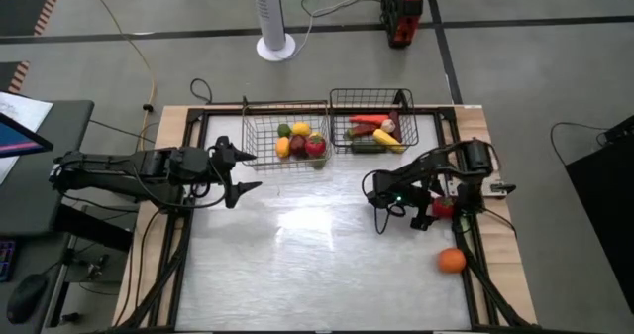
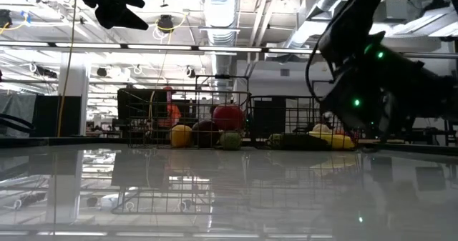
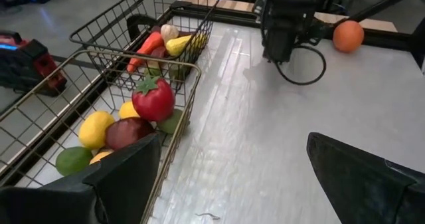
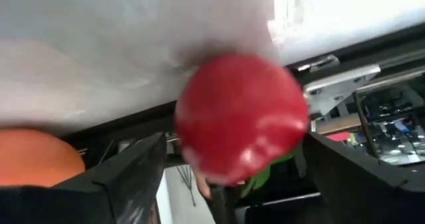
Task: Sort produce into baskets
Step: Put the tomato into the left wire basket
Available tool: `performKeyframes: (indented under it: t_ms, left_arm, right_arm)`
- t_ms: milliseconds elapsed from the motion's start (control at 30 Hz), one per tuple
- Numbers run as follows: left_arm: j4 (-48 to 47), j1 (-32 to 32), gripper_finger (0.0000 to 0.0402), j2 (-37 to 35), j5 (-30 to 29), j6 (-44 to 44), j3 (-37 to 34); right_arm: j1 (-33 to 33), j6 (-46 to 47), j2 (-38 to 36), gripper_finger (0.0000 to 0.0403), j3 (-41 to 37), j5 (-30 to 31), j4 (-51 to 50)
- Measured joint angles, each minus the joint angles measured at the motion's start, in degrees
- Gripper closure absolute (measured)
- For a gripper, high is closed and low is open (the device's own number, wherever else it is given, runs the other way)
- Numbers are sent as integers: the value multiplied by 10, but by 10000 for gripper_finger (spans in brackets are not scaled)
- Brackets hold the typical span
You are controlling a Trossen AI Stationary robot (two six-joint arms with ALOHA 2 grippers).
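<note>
**A:** Start big. What's on the table (image 1: 327,265)?

**B:** Two wire baskets side by side up at twelve o'clock. The lighter basket (image 1: 260,144) sits on the eleven o'clock side, holding the round pieces: a yellow one (image 3: 95,128), a maroon one (image 3: 128,132), a green one (image 3: 73,160) and a red tomato with a green cap (image 3: 153,98). The darker basket (image 1: 408,108) is touching it on the one o'clock side, with long pieces: a red carrot-like one (image 3: 147,46), a yellow one (image 3: 179,44) and something dark green I can't name.

**A:** And the arms?

**B:** The left arm reaches in from nine o'clock. The left gripper (image 1: 245,170) hangs above the table just in front of the lighter basket, fingers spread wide, nothing in them.

**A:** The right one?

**B:** It's folded over at three o'clock, close to the table's edge. The right gripper (image 1: 443,209) is down low with a round red fruit (image 4: 240,117) between its fingers (image 4: 126,177). The fruit fills the gap, but I can't tell whether the fingers actually press on it.

**A:** Anything loose?

**B:** One orange fruit (image 1: 452,261), lying alone at about four o'clock, near the red one but apart from it.
</note>
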Motion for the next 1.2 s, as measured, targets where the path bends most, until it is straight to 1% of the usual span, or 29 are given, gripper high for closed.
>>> performKeyframes:
  t_ms: [100, 300, 400, 500, 667, 767, 833, 900, 967, 1100, 1200]
  left_arm:
    - [-2, 0, 36, 0, 0, 0, 0]
    - [-10, 0, 36, 0, 0, 0, 0]
    - [-15, 0, 36, 0, 0, 0, 0]
    - [-13, 0, 36, 0, -2, 0, 0]
    - [-13, 0, 36, 0, -3, -1, 0]
    - [-12, 0, 36, 0, -3, -1, 0]
    - [-12, 0, 36, 0, -3, -1, 0]
    - [-12, 0, 36, 0, -3, -1, 0]
    - [-12, 0, 36, 0, -3, -1, 0]
    - [-12, 0, 36, 0, -3, -3, 0]
    - [-12, 0, 36, 0, -11, -3, 0]
  right_arm:
    - [-4, -20, 12, 49, -1, 3, 11]
    - [-4, -32, 11, 124, -24, 3, 41]
    - [-3, -27, 7, 140, -18, 6, 24]
    - [3, -5, -13, 144, 20, 11, -5]
    - [29, 29, -78, 152, 132, 14, -16]
    - [44, 55, -132, 159, 205, 24, 36]
    - [51, 76, -160, 167, 244, 56, 93]
    - [52, 77, -182, 177, 276, 81, 142]
    - [51, 72, -200, 188, 299, 121, 194]
    - [38, 13, -217, 207, 322, 204, 313]
    - [16, -61, -213, 218, 322, 221, 421]
